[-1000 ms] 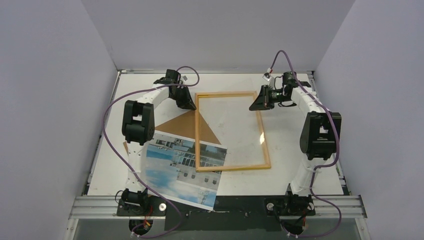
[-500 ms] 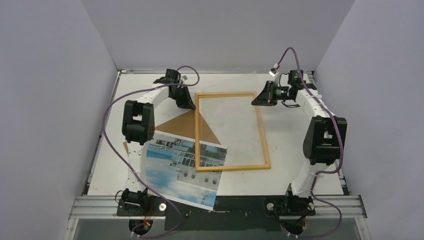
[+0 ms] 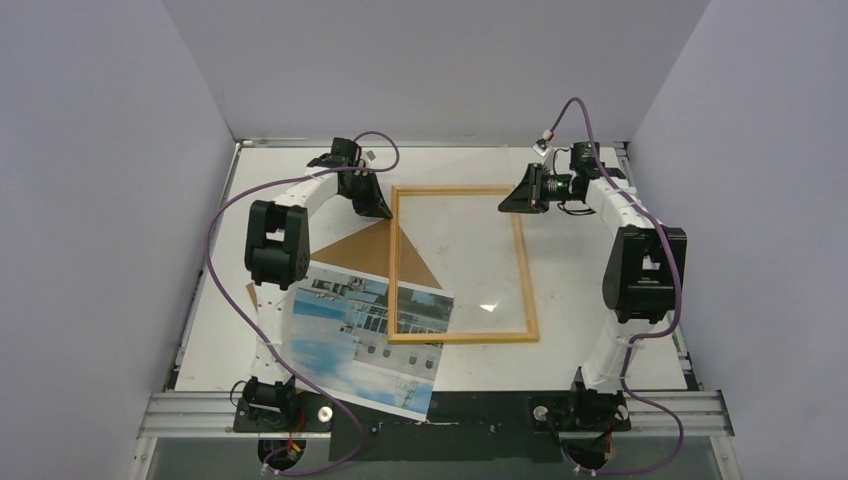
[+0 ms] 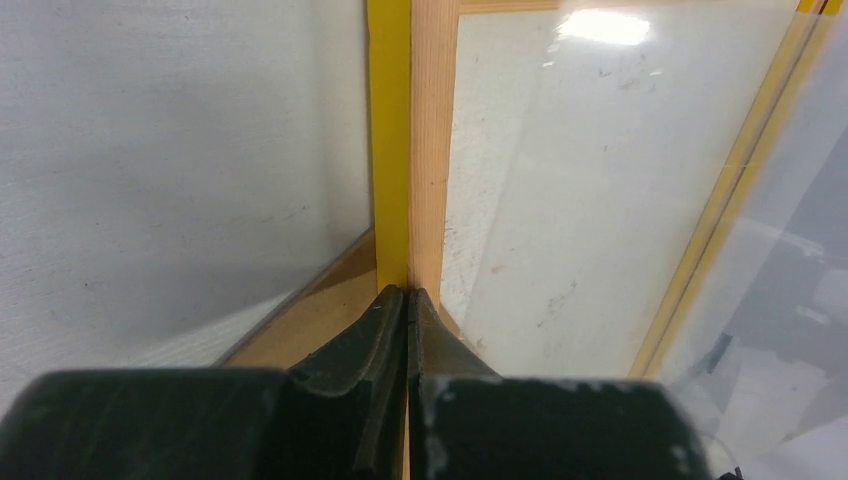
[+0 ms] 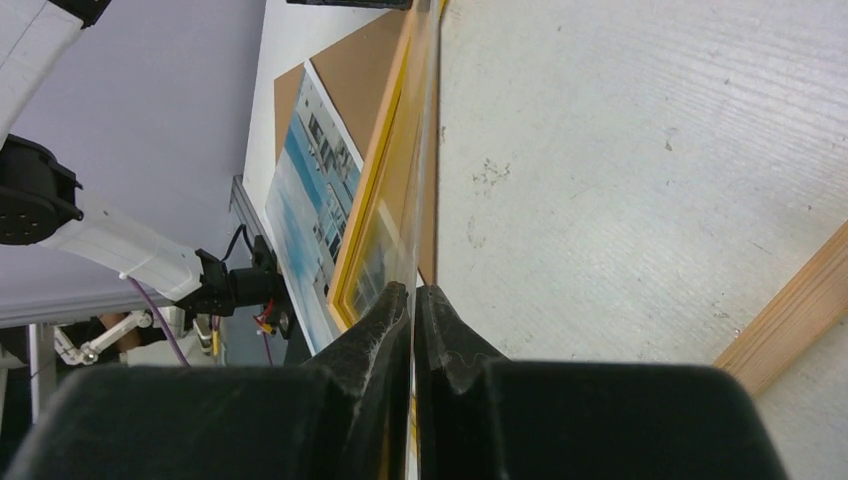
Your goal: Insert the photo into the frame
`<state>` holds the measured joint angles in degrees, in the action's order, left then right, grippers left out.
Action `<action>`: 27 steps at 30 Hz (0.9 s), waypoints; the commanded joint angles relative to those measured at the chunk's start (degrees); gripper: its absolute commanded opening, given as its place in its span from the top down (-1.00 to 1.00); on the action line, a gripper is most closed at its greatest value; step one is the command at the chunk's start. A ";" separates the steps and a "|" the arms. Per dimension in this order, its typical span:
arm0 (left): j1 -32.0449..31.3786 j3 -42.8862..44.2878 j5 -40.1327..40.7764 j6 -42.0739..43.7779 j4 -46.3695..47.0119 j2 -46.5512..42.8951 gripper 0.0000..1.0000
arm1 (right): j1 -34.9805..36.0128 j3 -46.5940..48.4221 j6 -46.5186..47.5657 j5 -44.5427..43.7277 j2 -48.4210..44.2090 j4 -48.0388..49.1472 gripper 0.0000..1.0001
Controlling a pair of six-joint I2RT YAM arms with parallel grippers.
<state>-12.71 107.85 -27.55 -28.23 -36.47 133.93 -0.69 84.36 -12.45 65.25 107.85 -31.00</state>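
My left fingers (image 4: 385, 330) are closed, tips against the frame (image 3: 462, 337) at its left rail. My right fingers (image 5: 380, 320) pinch the clear sheet (image 3: 465, 260) (its right edge). The photo (image 3: 340, 350) lies partly under the frame's near corner.

Light: bright, even, from overhead; you get soft shadows.
Glare: white spots on clear transparent sheet (image 3: 462, 262), top + L wrist cams.
Focus: wrist-cam foregrounds blurred.
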 commanded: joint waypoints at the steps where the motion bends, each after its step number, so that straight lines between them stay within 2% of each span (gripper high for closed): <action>1: 0.11 1.90 2.11 0.96 0.35 1.95 1.00 | 0.34 4.09 5.05 2.08 3.22 -6.03 1.00; 4: 0.14 2.17 2.01 0.87 0.50 2.21 1.00 | 0.34 6.76 10.07 2.02 5.24 -11.90 1.00; 9: 0.09 2.75 2.00 0.78 0.35 2.63 1.00 | 0.34 7.69 11.03 2.93 6.96 -14.06 1.00; 22: 0.14 3.41 1.47 0.67 0.14 3.19 1.00 | 0.34 6.50 7.55 0.90 8.75 -11.28 1.00; 27: 0.14 3.33 1.24 0.56 0.08 3.27 1.00 | 1.69 5.81 7.35 2.89 8.51 -9.87 1.00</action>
<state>-12.69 109.67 -28.10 -28.25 -36.67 135.13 -0.54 89.67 -5.15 64.95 116.81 -43.20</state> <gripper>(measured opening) 0.007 0.040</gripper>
